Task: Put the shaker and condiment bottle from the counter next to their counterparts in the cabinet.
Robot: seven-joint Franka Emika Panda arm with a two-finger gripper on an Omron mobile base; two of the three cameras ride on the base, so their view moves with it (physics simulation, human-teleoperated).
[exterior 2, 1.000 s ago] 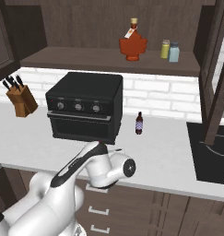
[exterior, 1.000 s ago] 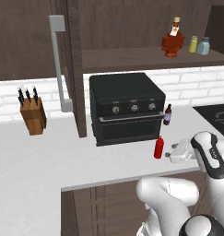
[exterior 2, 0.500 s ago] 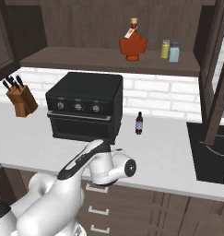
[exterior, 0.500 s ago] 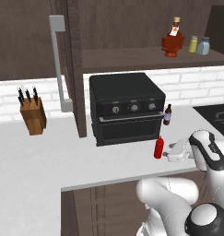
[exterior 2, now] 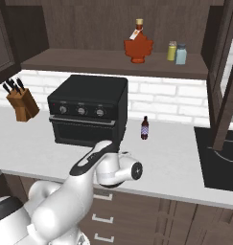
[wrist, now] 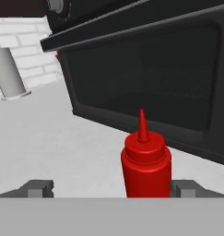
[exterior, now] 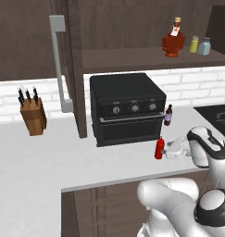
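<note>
Closest to me, the gripper (wrist: 111, 188) is down low over the counter (exterior: 49, 162) with its jaws spread wide, holding nothing. In the hand view just the two grey fingertips (wrist: 37, 188) poke up, one on each side of the red squeeze bottle (wrist: 145, 161). The bottle's base is cut off at the bottom of that view, so I can't tell whether the tips touch it; it sits nearer the right-hand tip. From the left base view the bottle (exterior: 159, 148) stands upright on the counter just in front of the black oven (exterior: 127, 107), near its right front corner, with the gripper (exterior: 171, 149) just beside it. In the right base view the arm's white body covers the bottle.

Past that, a small dark brown bottle (exterior 2: 145, 128) stands by the oven's right side, clear of the brick wall. A knife block (exterior: 32, 115) sits well off to the left.

Up on the cabinet (exterior 2: 108, 62) shelf, the squat red-brown bottle (exterior 2: 138, 46) stands left of a yellow-green shaker (exterior 2: 172, 50) and a pale blue-grey shaker (exterior 2: 181, 54), the two shakers close together; whether they touch is too small to tell. The long grey handle (exterior: 59, 62) hangs on the open door.
</note>
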